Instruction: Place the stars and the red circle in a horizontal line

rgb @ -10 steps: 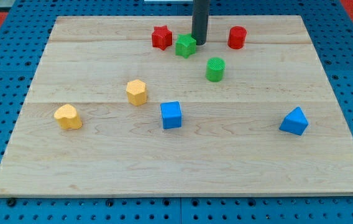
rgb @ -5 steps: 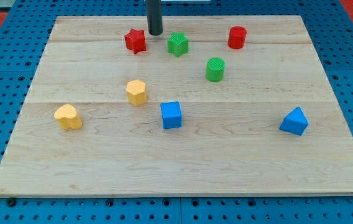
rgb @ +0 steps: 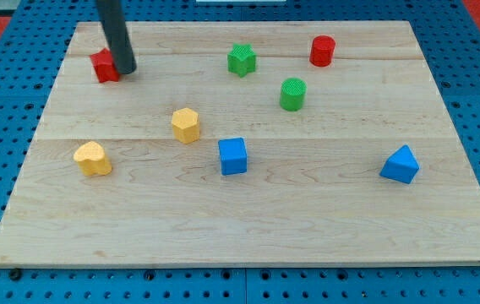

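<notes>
A red star sits near the top-left corner of the wooden tabletop, partly hidden behind the dark rod, whose lower end, my tip, rests against the star's right side. The tool is a plain rod with nothing to open or close, and it holds nothing. A green star lies well to the right along the same upper band of the tabletop, and the red circle, a short cylinder, stands further right again, slightly higher in the view. Below and between those two is a green cylinder. Toward the middle are a yellow hexagonal block and a blue cube; a yellow heart-shaped block lies at the left, and a blue triangular block at the right.
</notes>
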You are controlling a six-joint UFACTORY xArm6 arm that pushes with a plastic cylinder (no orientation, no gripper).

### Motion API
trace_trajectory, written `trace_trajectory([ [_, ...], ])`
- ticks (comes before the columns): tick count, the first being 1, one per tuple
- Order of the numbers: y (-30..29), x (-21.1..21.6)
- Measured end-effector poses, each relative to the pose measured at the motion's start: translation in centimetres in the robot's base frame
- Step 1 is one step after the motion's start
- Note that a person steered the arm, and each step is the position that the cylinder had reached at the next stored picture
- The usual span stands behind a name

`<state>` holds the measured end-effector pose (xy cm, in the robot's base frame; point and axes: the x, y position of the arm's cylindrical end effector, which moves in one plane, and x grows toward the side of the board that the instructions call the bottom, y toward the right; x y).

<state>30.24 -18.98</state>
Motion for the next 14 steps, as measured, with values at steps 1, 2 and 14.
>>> trace_trajectory([
  [1,4.6,-2.4],
  [2,12.5,-3.4],
  [14,20.9,2.5],
])
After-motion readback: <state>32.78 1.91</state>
